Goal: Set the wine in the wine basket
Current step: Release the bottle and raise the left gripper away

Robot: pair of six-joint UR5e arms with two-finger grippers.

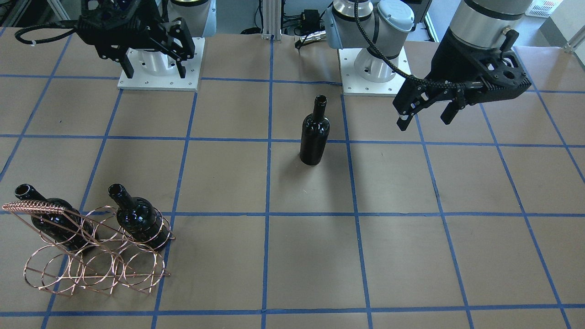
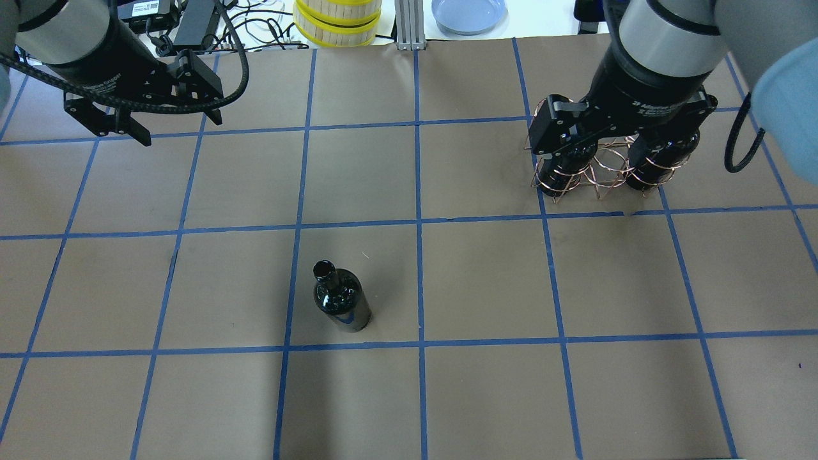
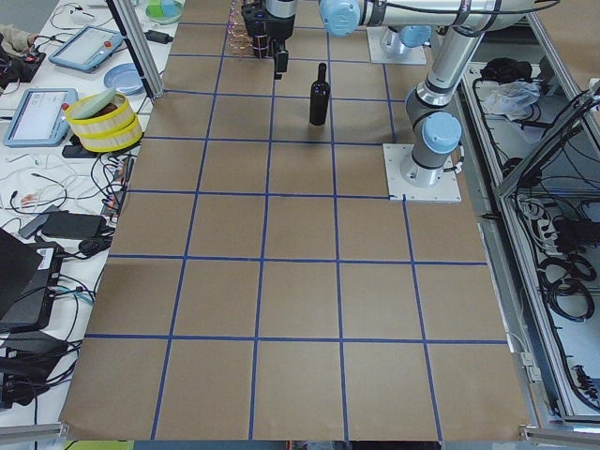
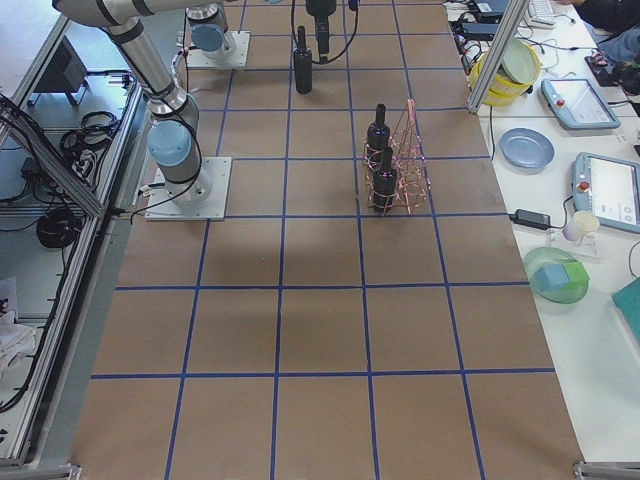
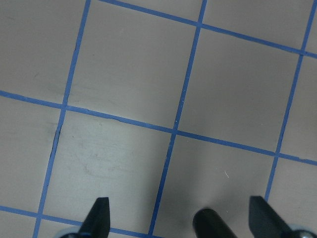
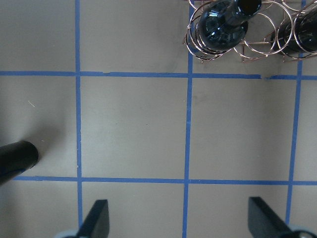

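One black wine bottle (image 1: 314,137) stands upright alone near the table's middle; it also shows in the overhead view (image 2: 342,300). The copper wire wine basket (image 1: 91,260) stands at the table's far side on my right. It holds two identical bottles (image 1: 55,221) (image 1: 137,217) in its outer rings, and the middle ring is empty. My left gripper (image 1: 424,122) is open and empty, raised and off to the side of the lone bottle, whose base (image 5: 213,225) shows at the bottom edge of the left wrist view. My right gripper (image 1: 155,73) is open and empty, held high near its base. The right wrist view shows the basket (image 6: 257,47) at its top edge.
The two arm bases (image 1: 160,73) (image 1: 374,73) stand at the robot's side of the table. Yellow round containers (image 2: 337,22), a blue plate (image 2: 468,13) and cables lie just beyond the far edge. Blue tape lines grid the brown table.
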